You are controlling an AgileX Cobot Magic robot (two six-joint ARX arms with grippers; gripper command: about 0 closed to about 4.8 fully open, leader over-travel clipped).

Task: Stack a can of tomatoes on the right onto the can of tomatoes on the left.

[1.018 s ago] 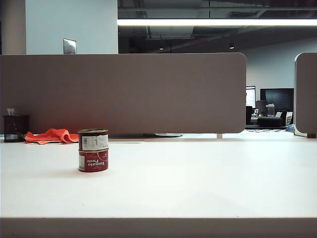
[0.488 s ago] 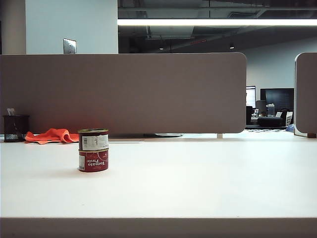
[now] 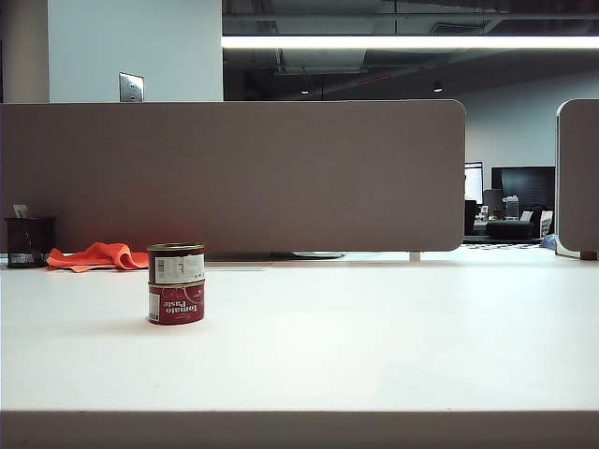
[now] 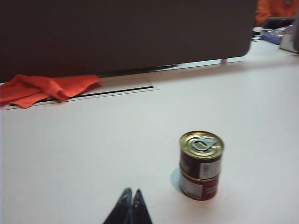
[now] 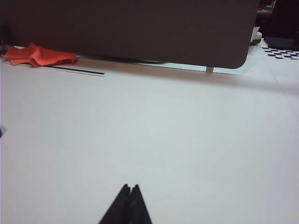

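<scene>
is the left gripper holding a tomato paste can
No, the left gripper is shut on nothing, apart from the stacked tomato paste cans.

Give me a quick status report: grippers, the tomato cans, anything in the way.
Left gripper shut, empty, short of the stack. Right gripper shut, empty, over bare table. Top can sits squarely on bottom can. Nothing in the way.

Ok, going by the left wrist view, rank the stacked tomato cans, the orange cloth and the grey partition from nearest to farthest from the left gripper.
1. Stacked tomato cans: on the white table just ahead of the shut left gripper, off to one side.
2. Orange cloth: far back on the table, toward the other side.
3. Grey partition: standing behind the cloth, along the table's back edge.
</scene>
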